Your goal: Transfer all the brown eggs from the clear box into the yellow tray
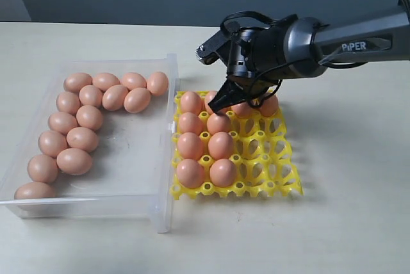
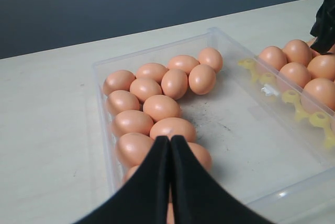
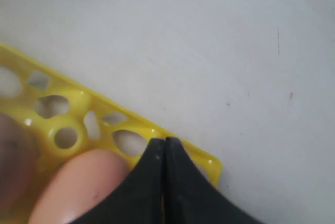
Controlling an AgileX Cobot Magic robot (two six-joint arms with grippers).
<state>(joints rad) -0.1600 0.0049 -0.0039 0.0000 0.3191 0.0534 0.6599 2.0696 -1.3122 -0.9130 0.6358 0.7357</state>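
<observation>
While the right arm [image 1: 346, 43] reaches in from the right side of the exterior view, almost level above the table [image 1: 346, 210], its wrist bends down, so the right gripper [image 1: 216, 107] points steeply at the back row of the yellow tray [image 1: 269, 159]. Its 2 black fingers are pressed together at the tips and nothing is between them. In the right wrist view the tips hang over the tray's outer edge, just beside 1 egg that sits in a cup.

The left gripper [image 2: 170, 141] shows only in its own wrist view. It is also fully closed and empty, and it hovers in front of the clear box [image 1: 163, 159], tilted toward the eggs there.

The brown eggs [image 1: 74, 161] are in 2 places. 15 lie in the clear box, along its back wall and its left wall, touching each other. The others stand in the yellow tray, which is just beside the box on the right. The 2 columns nearest the box are full, and the back row holds more, partly hidden by the gripper.
</observation>
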